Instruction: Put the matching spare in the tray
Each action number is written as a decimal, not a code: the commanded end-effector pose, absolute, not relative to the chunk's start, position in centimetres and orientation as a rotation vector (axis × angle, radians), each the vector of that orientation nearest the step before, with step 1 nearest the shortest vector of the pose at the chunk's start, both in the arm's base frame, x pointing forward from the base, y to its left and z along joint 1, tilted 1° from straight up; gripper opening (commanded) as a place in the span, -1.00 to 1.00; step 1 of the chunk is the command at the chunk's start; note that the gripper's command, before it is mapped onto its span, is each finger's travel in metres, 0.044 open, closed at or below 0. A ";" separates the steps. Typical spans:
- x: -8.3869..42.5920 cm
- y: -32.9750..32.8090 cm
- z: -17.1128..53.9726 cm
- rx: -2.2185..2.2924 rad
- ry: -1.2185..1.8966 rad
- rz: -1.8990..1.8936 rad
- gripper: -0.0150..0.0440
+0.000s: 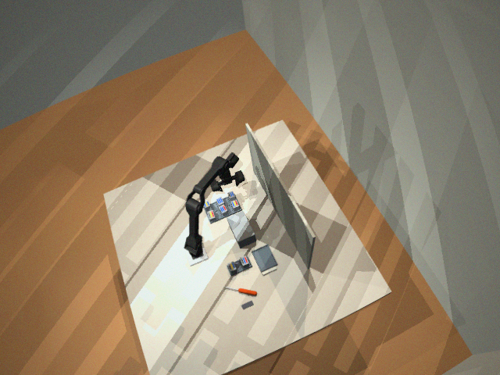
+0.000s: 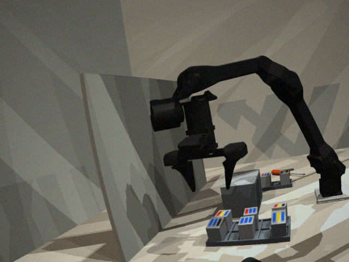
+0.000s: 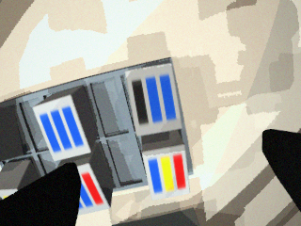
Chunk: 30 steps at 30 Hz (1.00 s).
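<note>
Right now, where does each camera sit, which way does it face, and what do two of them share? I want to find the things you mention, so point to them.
Top: high above the table, looking down; the whole arm (image 1: 208, 179) (image 2: 239, 71) shows, with the upright panel (image 1: 278, 194) (image 2: 135, 158) and orange screwdriver (image 1: 247, 291) (image 2: 277, 172).
Exterior: low at the side, beyond the six-block rack (image 1: 223, 214) (image 2: 247, 241) (image 3: 110, 141), looking across it toward the arm's base; arm and end effector (image 2: 210, 190) (image 3: 173, 158) show.
Wrist: on the arm, facing down at the rack; only two dark fingertips show.
Shared: top and exterior both show the rack, panel and screwdriver.

The black arm (image 1: 208, 177) (image 2: 236, 71) arches over the desk, its gripper (image 1: 228, 184) (image 2: 210, 190) (image 3: 173, 158) seemingly pointing nearly straight down below the wrist, fingers wide apart.
</note>
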State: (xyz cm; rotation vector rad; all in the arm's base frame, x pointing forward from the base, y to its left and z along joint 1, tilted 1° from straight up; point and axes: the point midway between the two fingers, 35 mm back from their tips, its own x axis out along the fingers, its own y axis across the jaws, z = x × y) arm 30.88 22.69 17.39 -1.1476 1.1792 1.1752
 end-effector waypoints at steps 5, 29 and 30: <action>31.1 22.9 13.7 -1.159 1.179 1.186 0.53; 31.3 23.2 10.9 -1.159 1.179 1.186 0.53; 31.3 23.2 10.7 -1.159 1.179 1.186 0.53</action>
